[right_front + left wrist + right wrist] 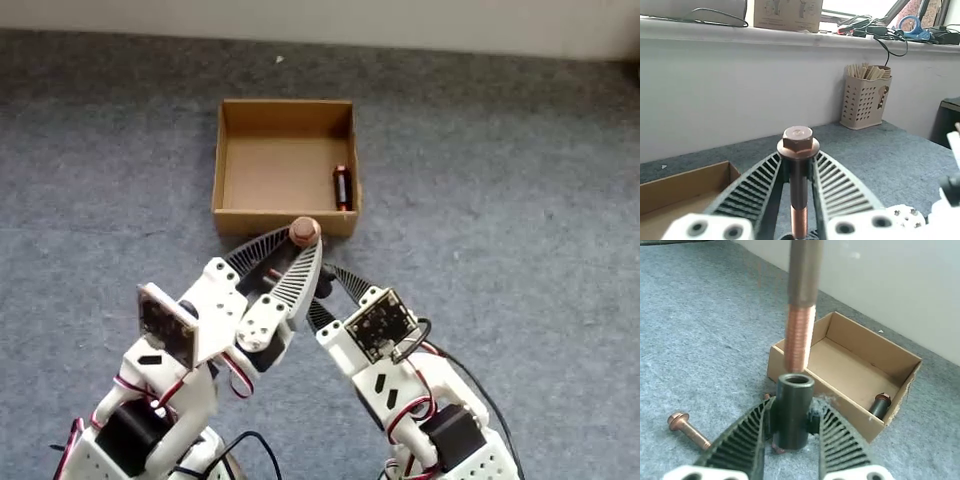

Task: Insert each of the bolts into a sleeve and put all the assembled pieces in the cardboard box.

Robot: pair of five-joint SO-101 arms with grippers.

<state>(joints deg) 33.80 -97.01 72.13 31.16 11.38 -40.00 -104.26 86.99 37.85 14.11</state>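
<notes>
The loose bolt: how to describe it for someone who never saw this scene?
Start at the box on the carpet. Outside it, beside the right gripper, lies the loose bolt. Unlike the held bolt and the piece in the box, it lies flat and bare.

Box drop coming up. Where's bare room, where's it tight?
Bare: the cardboard box floor from its left wall to the assembled piece along the right wall; also carpet either side of the box. Tight: before the box's near wall, where left gripper holds bolt over right gripper with sleeve, loose bolt nearby.
</notes>
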